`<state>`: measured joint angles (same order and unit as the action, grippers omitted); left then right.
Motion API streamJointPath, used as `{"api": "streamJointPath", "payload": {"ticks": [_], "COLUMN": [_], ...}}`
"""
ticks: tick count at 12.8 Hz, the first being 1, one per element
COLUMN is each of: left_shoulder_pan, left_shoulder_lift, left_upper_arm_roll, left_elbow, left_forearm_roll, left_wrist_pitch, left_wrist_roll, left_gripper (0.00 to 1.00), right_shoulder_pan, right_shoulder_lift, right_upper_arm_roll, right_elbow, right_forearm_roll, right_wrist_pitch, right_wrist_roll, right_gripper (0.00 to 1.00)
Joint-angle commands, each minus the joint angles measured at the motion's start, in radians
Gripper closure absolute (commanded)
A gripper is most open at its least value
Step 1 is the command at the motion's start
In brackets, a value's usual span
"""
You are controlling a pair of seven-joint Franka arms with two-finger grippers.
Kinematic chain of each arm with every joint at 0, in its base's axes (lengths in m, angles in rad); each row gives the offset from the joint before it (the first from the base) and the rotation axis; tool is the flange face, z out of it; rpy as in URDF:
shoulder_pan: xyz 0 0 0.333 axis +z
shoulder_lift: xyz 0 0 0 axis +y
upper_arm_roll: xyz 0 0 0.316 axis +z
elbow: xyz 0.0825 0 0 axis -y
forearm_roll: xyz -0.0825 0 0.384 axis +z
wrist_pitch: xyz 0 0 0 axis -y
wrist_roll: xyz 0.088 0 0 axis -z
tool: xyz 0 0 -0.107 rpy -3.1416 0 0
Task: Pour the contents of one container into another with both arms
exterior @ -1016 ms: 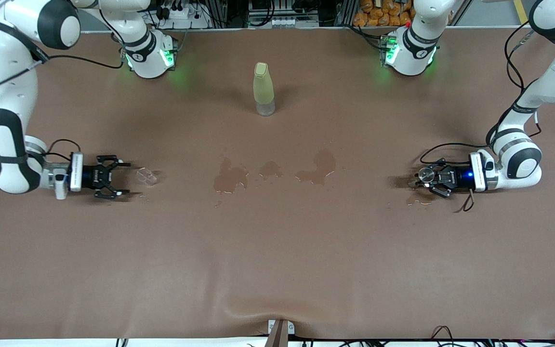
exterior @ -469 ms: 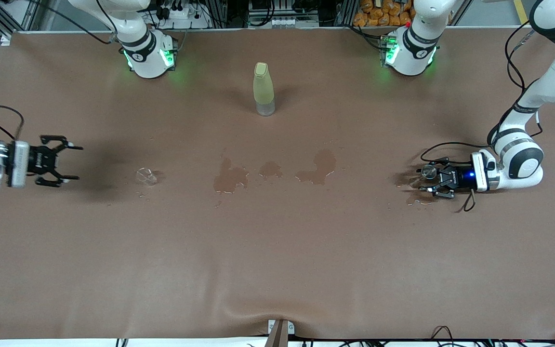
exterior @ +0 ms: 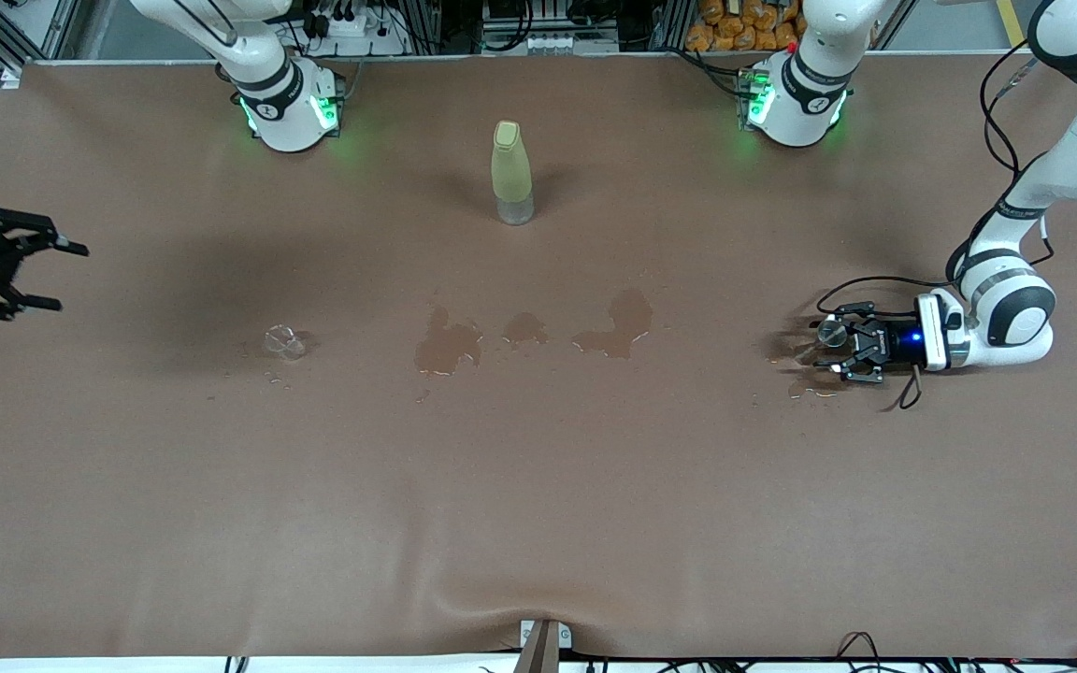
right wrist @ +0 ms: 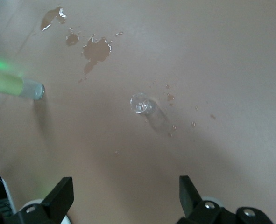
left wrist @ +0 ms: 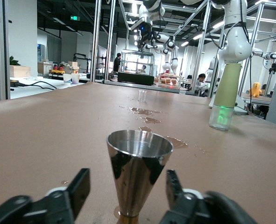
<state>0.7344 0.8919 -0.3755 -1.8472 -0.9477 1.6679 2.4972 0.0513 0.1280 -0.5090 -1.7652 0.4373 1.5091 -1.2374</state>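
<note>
— Brown covering spreads over the whole counter [exterior: 538, 523], with wet patches [exterior: 524, 335] near its middle. What stands on it?

— A pale green bottle [exterior: 511, 173] upright between the two arm bases, a small clear glass [exterior: 284, 342] toward the right arm's end, and a steel jigger [left wrist: 138, 175] toward the left arm's end.

— Where is the left tool [exterior: 845, 348]?

— Low at the counter, its fingers [left wrist: 74, 192] standing on either side of the jigger with a gap showing on both sides; the cup stands upright on its own.

— And the right tool [exterior: 20, 273]?

— Raised over the counter's edge at the right arm's end, fingers [right wrist: 58, 198] spread wide and holding nothing, the glass well apart from it.
</note>
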Motion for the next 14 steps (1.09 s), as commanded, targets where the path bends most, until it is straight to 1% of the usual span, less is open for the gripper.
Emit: {"api": "streamJointPath", "payload": {"ticks": [1, 3, 4, 5, 6, 7, 10, 11, 14], "left_shoulder_pan": [0.029, 0.036, 0.039, 0.045, 0.051, 0.054, 0.068, 0.068, 0.066], "left_shoulder_lift": [-0.016, -0.016, -0.017, -0.022, -0.025, -0.027, -0.042, -0.056, -0.122], "left_upper_arm_roll": [0.001, 0.001, 0.001, 0.001, 0.001, 0.001, 0.001, 0.001, -0.003], "left_elbow": [0.002, 0.002, 0.002, 0.006, 0.014, 0.028, 0.081, 0.094, 0.128], "left_forearm_roll": [0.003, 0.007, 0.019, 0.035, 0.070, 0.107, 0.206, 0.236, 0.322], "left_wrist_pitch": [-0.030, -0.031, -0.031, -0.031, -0.030, -0.031, -0.031, -0.039, -0.043], "left_wrist_roll": [-0.020, -0.021, -0.023, -0.034, -0.056, -0.082, -0.165, -0.202, -0.348], "left_gripper": [0.11, 0.05, 0.04, 0.03, 0.02, 0.02, 0.01, 0.01, 0.01], "right_shoulder_pan": [0.054, 0.077, 0.088, 0.094, 0.096, 0.094, 0.087, 0.087, 0.082], "right_shoulder_lift": [-0.068, -0.094, -0.106, -0.117, -0.129, -0.146, -0.182, -0.192, -0.212], "right_upper_arm_roll": [-0.011, -0.005, 0.000, 0.018, 0.050, 0.096, 0.206, 0.236, 0.355], "right_elbow": [0.070, 0.122, 0.144, 0.162, 0.182, 0.200, 0.227, 0.228, 0.245], "right_forearm_roll": [-0.093, -0.138, -0.164, -0.189, -0.222, -0.259, -0.304, -0.310, -0.394], "right_wrist_pitch": [-0.064, -0.101, -0.109, -0.119, -0.133, -0.150, -0.173, -0.178, -0.188], "right_wrist_roll": [0.238, 0.369, 0.421, 0.473, 0.536, 0.611, 0.817, 0.867, 1.079], "right_gripper": [0.00, 0.00, 0.00, 0.00, 0.00, 0.00, 0.00, 0.00, 0.00]}}
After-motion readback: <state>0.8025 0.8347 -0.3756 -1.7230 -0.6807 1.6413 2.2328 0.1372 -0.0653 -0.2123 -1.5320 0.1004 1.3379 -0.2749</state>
